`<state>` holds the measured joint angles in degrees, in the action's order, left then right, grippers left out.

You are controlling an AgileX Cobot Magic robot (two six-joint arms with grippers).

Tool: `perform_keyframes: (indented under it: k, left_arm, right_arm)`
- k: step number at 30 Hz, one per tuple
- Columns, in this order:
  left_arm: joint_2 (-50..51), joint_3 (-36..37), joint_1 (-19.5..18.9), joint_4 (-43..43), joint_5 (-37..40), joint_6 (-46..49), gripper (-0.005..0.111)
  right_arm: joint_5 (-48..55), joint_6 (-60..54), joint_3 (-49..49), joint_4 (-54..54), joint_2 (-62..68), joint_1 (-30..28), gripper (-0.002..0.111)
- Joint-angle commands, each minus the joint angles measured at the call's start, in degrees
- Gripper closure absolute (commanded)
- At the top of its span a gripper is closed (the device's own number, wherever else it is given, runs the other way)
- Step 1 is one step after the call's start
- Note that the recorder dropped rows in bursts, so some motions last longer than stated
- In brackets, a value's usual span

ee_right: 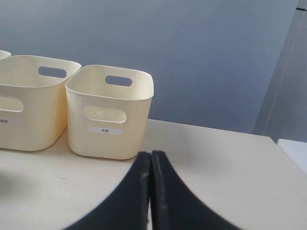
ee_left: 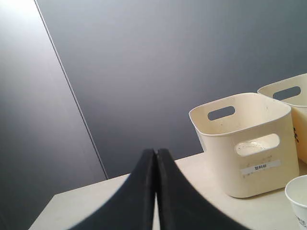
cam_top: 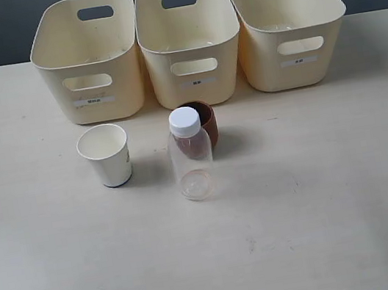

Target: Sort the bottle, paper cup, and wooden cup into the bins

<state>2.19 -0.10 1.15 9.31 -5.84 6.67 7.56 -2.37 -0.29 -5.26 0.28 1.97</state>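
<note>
Wooden cup [cam_top: 204, 116] (half-hidden) behind bottle [cam_top: 191, 157].

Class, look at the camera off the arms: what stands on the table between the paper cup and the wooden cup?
The bottle, in the exterior view: right of the paper cup, in front of and overlapping the wooden cup.

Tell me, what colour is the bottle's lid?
White; the bottle cap shows best in the exterior view.
</note>
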Motion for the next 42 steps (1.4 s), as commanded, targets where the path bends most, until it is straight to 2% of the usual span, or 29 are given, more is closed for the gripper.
perform_keyframes:
  k: [1,18,25,37,42]
  left_arm:
    - [-0.1,0.1,0.1,0.0,-0.3,-0.1,0.107]
    - [-0.1,0.1,0.1,0.0,-0.3,-0.1,0.107]
    - [-0.1,0.1,0.1,0.0,-0.3,-0.1,0.107]
    - [-0.1,0.1,0.1,0.0,-0.3,-0.1,0.107]
    - [-0.1,0.1,0.1,0.0,-0.3,-0.1,0.107]
  right_arm:
    - [-0.5,0.0,0.3,0.0,-0.3,-0.2,0.108]
    - [-1.0,0.0,0.3,0.0,-0.3,-0.2,0.108]
    - [-7.6,0.0,0.3,8.9,-0.3,-0.2,0.108]
    - [-8.9,0.7,0.3,24.9,-0.3,-0.2,0.108]
    - [-9.3,0.7,0.3,25.7,-0.3,-0.2,0.108]
